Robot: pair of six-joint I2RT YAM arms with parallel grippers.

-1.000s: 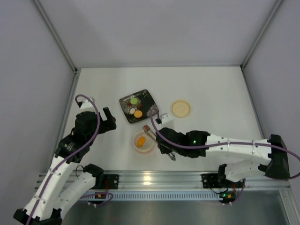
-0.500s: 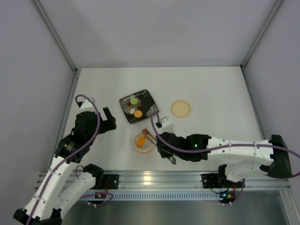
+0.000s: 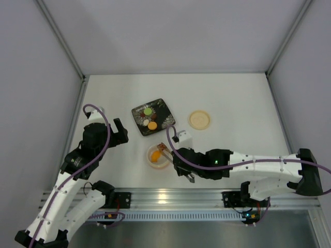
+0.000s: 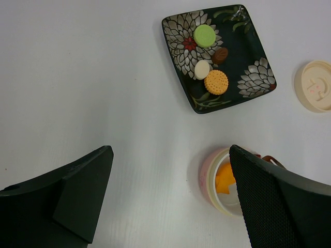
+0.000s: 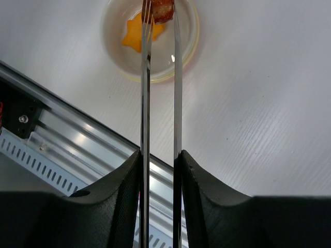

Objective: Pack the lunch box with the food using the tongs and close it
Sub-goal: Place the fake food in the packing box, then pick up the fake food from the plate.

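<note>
Lunch box (image 3: 149, 160) sits open on the table (image 3: 232, 98), just ahead of the arm bases and near the black floral plate (image 4: 249, 61). Its lid (image 3: 199, 119) lies apart, off to the right. One orange star-shaped piece (image 5: 136, 34) already lies inside it.

My right gripper (image 5: 159, 155) is clamped on the tongs (image 5: 146, 93), one finger (image 5: 120, 199) pressing each long arm from outside. At the tips I see a red-brown piece (image 5: 162, 9) caught between them, hanging over the far rim of the lunch box. I cannot tell whether it touches the rim.

Against the picture from a second ago, the right arm has drawn back toward the near edge. Back then the tips and their red-brown piece stood just beyond the lunch box, on the plate's side; now they are over it. The lunch box, lid and plate have not shifted.

My left gripper (image 4: 169, 155) hangs over the table with its fingers (image 4: 77, 194) spread wide, holding nothing, and it has not moved in that second.

On the plate remain a green piece (image 4: 205, 35), a dark brown piece (image 4: 220, 55), a white piece (image 4: 201, 69) and an orange biscuit (image 4: 216, 81), grouped close together.
</note>
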